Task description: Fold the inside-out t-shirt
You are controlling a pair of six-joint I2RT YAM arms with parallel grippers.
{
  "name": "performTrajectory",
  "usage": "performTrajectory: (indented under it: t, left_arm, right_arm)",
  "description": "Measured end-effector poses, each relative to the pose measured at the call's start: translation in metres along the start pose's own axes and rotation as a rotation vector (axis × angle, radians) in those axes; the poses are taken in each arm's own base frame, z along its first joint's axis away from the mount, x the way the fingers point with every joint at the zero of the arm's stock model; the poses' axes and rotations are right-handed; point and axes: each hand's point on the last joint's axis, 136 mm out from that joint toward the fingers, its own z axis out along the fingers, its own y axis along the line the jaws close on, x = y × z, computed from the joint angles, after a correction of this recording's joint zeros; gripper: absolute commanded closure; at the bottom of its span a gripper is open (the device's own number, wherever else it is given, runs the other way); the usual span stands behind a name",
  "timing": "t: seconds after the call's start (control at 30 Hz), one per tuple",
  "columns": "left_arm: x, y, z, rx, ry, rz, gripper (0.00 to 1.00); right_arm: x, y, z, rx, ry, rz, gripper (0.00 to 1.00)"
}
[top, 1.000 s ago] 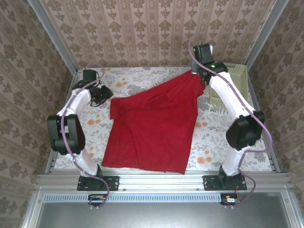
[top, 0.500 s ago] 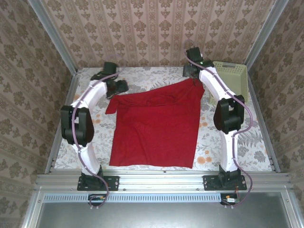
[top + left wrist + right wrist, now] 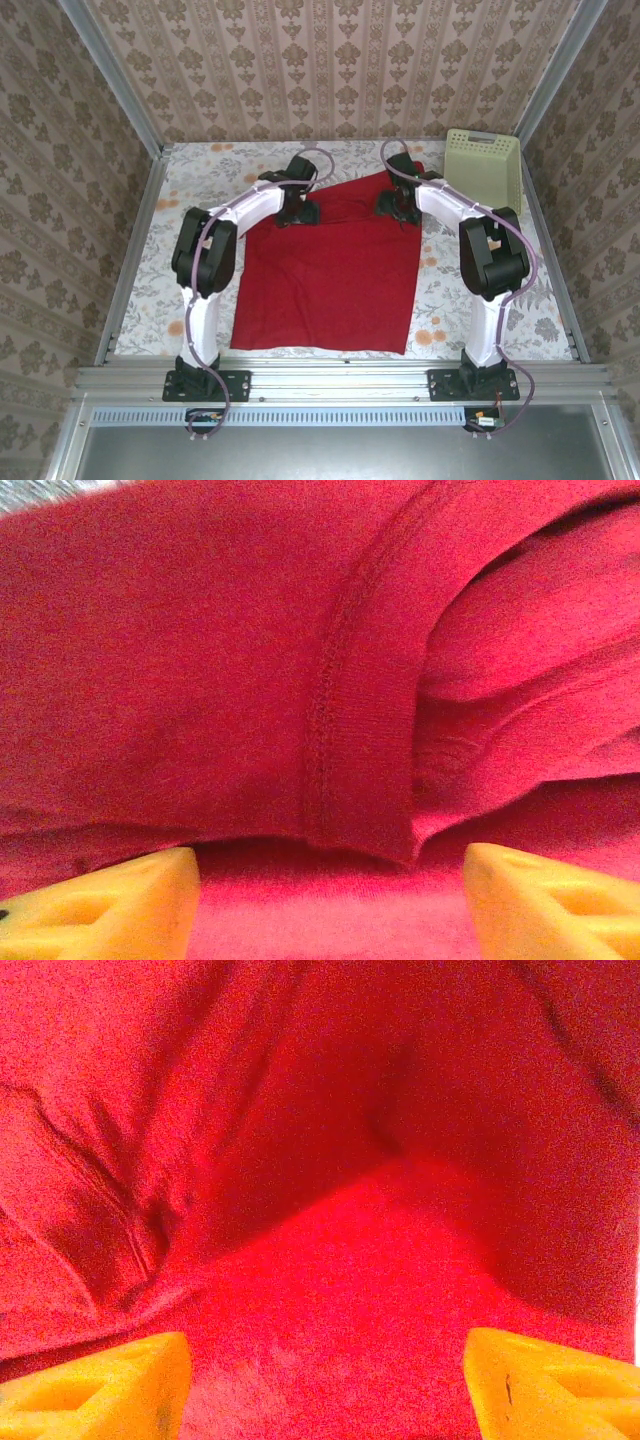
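Both hands (image 3: 298,210) (image 3: 396,206) outstretched, agape over t-shirt (image 3: 330,290)

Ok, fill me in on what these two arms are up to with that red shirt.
Two robot arms are folding a red t-shirt on the flower-patterned table. The near part of the shirt lies flat in a rough rectangle, while its far edge is bunched into folds. The left gripper and right gripper hover low over that far edge, both with jaws open and holding nothing. A pale green basket stands in the far right corner, apart from the shirt.
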Motion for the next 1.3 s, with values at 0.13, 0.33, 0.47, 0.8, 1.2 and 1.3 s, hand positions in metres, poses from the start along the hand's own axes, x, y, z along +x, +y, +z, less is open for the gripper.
performTrajectory:
  t: [0.13,0.33,0.47,0.8,1.2,1.3]
  left_arm:
    - [-0.005,0.007,0.019,-0.049,0.022,0.016,0.53]
    - [-0.043,0.017,0.022,-0.069,-0.042,0.005,0.67]
    - [-0.086,0.029,0.011,-0.057,-0.125,-0.036,0.67]
    - [-0.191,0.095,0.032,0.006,-0.29,-0.168,0.68]
    - [-0.068,0.128,-0.042,-0.076,-0.075,-0.196,0.44]
    - [-0.018,0.115,-0.097,-0.029,-0.147,-0.215,0.43]
  right_arm:
    - [0.018,0.006,-0.001,-0.027,0.011,0.015,0.25]
    - [0.051,0.019,0.002,-0.063,0.028,0.006,0.25]
    - [0.07,0.008,0.011,-0.033,0.064,0.002,0.25]
    - [0.068,0.003,0.008,-0.032,0.032,0.004,0.25]
    - [0.079,0.014,-0.059,-0.083,-0.074,-0.105,0.25]
    - [0.11,0.018,-0.068,-0.09,-0.042,-0.149,0.25]
